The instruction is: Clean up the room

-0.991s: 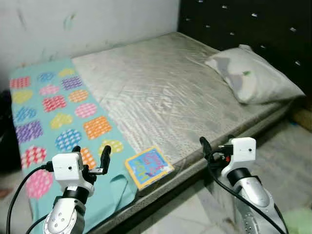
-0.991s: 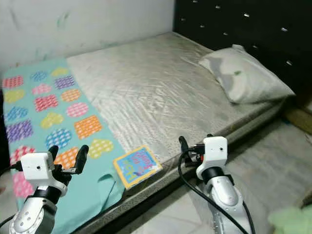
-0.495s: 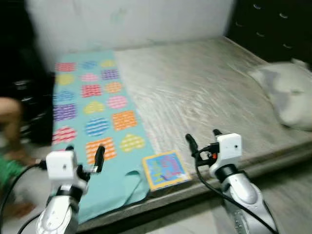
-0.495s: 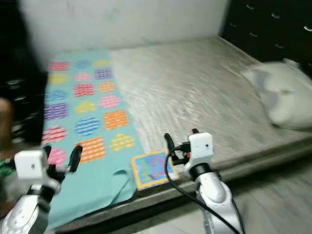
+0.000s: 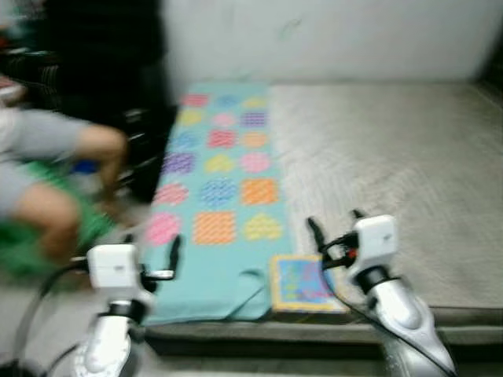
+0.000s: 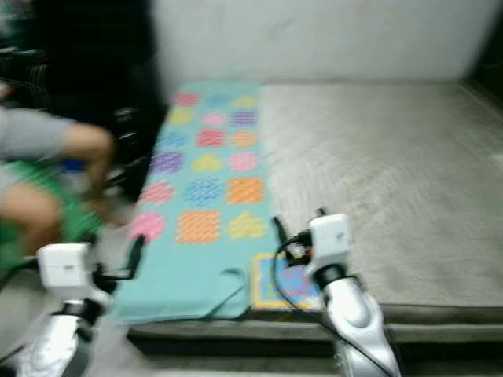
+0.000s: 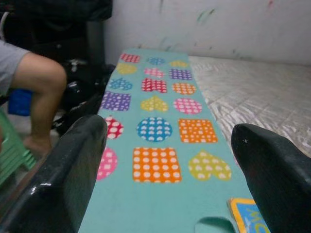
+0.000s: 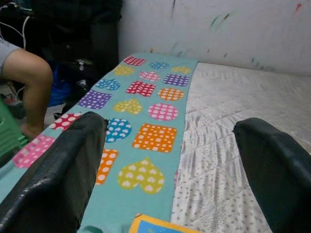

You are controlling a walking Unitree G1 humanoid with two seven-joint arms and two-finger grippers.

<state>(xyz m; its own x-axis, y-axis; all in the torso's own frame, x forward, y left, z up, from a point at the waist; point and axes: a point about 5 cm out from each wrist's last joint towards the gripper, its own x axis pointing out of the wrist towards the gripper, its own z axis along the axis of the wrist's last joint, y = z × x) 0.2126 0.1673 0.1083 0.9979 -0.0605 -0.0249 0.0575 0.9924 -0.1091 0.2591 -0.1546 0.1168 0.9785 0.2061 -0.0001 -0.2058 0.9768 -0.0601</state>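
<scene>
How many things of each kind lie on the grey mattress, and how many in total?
Turquoise blanket with coloured dotted shapes: 1
Square picture book with a yellow border: 1
White pillow: 1
Total: 3
The blanket and the book lie at the near edge of the mattress, the book beside the blanket.

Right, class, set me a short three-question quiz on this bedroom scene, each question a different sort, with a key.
1. True or false: the left gripper holds the book.
2. The turquoise blanket lies on: A) the floor B) the mattress C) a chair
3. What sits beside the bed, on the robot's left?

Key: 1. False; both the left and the right gripper are open and hold nothing. 2. B. 3. A person.
</scene>
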